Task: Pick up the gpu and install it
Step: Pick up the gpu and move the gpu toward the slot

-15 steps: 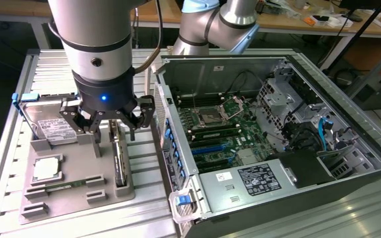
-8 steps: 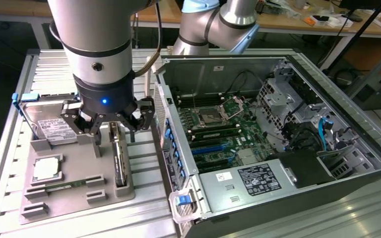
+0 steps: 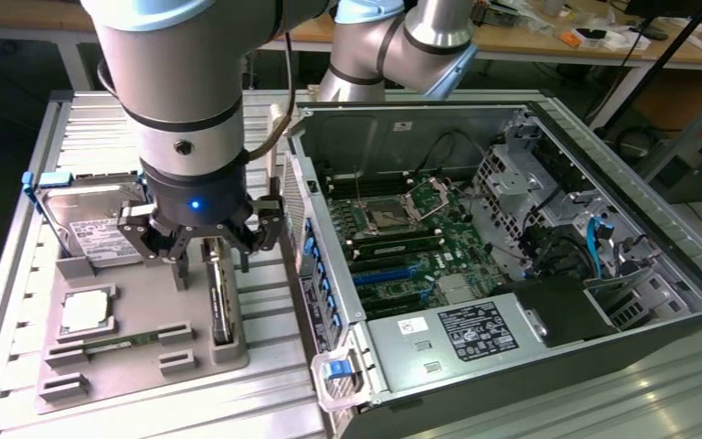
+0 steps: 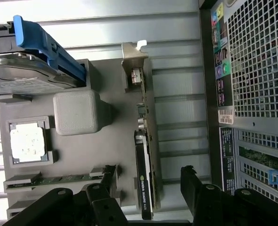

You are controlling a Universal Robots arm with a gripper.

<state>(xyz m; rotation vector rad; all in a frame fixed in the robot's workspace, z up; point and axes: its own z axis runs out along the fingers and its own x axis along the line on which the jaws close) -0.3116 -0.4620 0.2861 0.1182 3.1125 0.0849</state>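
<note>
Gripper [image 3: 213, 272] above the parts holder, shown with its jaws spread wide and nothing grasped. In the wrist view the gripper [image 4: 151, 188] is seen with one dark finger [image 4: 106, 186] on each side of the gpu [image 4: 146, 155]; a gap is visible between each finger and the card, and no contact can be made out. The gpu [image 3: 220, 311] is stood on its long edge in a slot of the grey holder [image 3: 143, 366], which is laid on the slatted metal table [image 3: 10, 302]. Its silver end bracket [image 4: 134, 61] is turned away from the fingers.

Other parts are held in the same holder: a hard drive [image 3: 89, 224] in a blue carrier [image 4: 49, 47], a raised grey block [image 4: 77, 110], a square processor [image 3: 87, 311] and a slim memory stick [image 3: 120, 346]. The block and the memory stick are placed nearest the gpu on the hard-drive side.

On the exterior view's right, the open computer case [image 3: 595, 302] is set just beside the holder, with its motherboard [image 3: 412, 247] exposed. Its perforated rear panel [image 4: 257, 56] is seen close to the gpu's other side.
</note>
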